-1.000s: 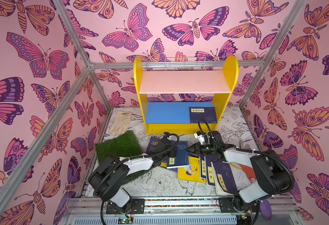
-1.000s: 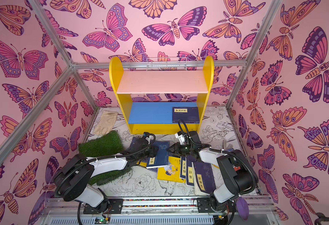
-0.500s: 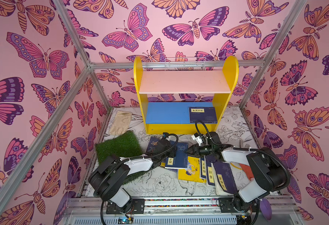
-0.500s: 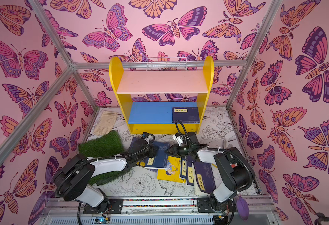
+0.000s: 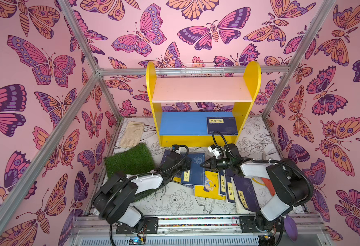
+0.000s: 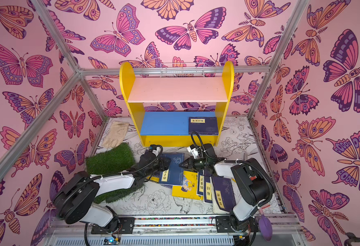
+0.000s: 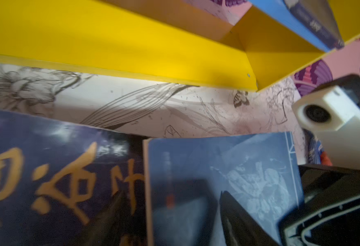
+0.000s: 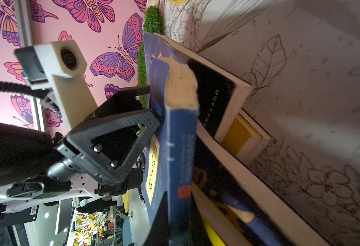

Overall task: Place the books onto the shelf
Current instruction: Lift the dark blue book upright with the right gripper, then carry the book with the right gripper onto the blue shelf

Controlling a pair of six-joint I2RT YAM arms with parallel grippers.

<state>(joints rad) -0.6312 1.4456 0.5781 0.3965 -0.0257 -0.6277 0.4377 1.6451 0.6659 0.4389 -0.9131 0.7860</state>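
1. A blue book (image 5: 194, 170) with a yellow title label lies on top of a loose spread of books on the table (image 5: 174, 204), mid-scene, just on the near side of the shelf (image 5: 151, 85).
2. The right gripper (image 5: 202, 165) reaches in from the right. Its fingers are closed on the blue book's right edge, with one finger over the cover.
3. The left gripper (image 5: 187, 165) comes in from the left with its fingers spread apart. In the left wrist view one tip is over the blue cover and the other is past its edge.
4. A black book (image 7: 47, 181) with orange characters lies partly under the blue book, on its left.
5. To the near right are a yellow book (image 5: 206, 185) and several overlapping navy books (image 5: 244, 192).
6. The shelf stands at the far side, with yellow side panels and a pink upper board (image 5: 200, 89). A shelved book (image 5: 221, 125), navy, lies flat at the right end of the blue lower board (image 5: 183, 123).
7. A green turf square (image 5: 130, 159) lies left of the books, partly under the left arm. A beige glove (image 5: 132, 133) lies just beyond it.
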